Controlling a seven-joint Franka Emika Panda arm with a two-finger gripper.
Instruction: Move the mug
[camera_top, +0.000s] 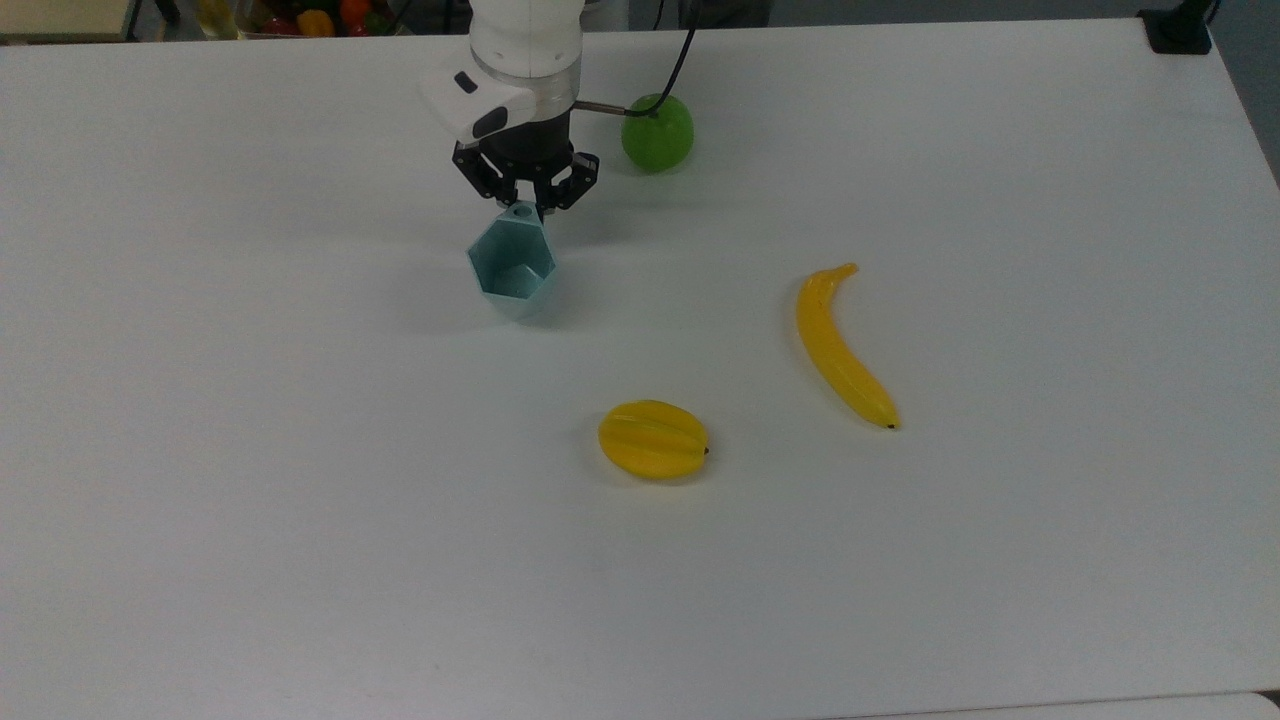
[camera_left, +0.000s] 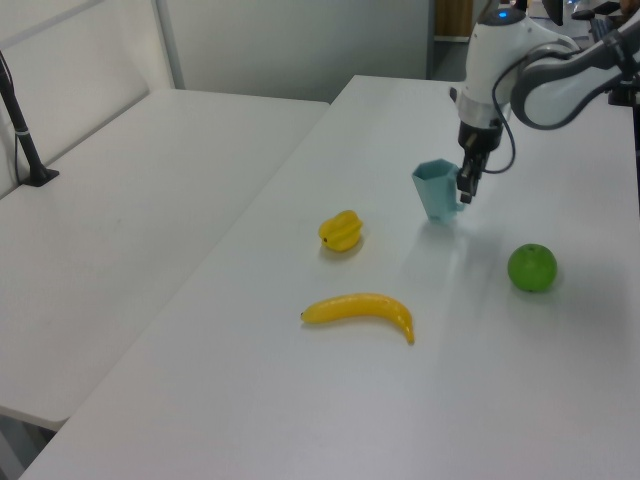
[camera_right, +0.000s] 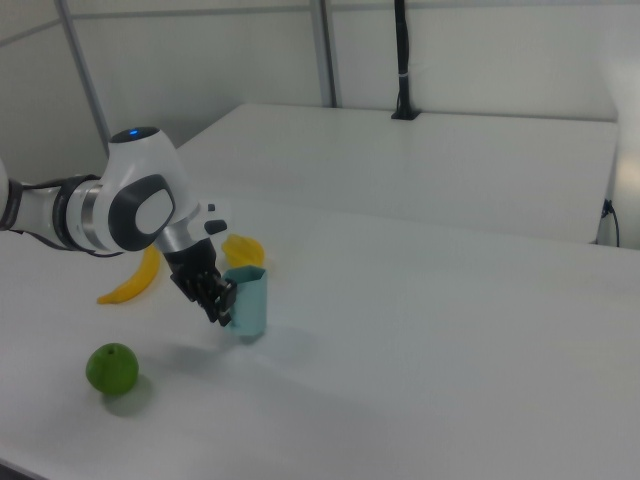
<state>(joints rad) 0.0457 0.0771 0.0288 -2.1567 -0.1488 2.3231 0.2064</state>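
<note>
The mug is a pale teal cup with a hexagonal faceted body. It hangs a little above the white table, held by the handle on its side. My gripper is shut on that handle from the top view's upper side. In the left view the mug sits just left of the gripper. The right view has the mug to the right of the gripper, upright, its shadow on the table below.
A green apple lies close to the top view's right of the gripper. A yellow starfruit and a banana lie nearer the top view's lower right. The wide white table surrounds them.
</note>
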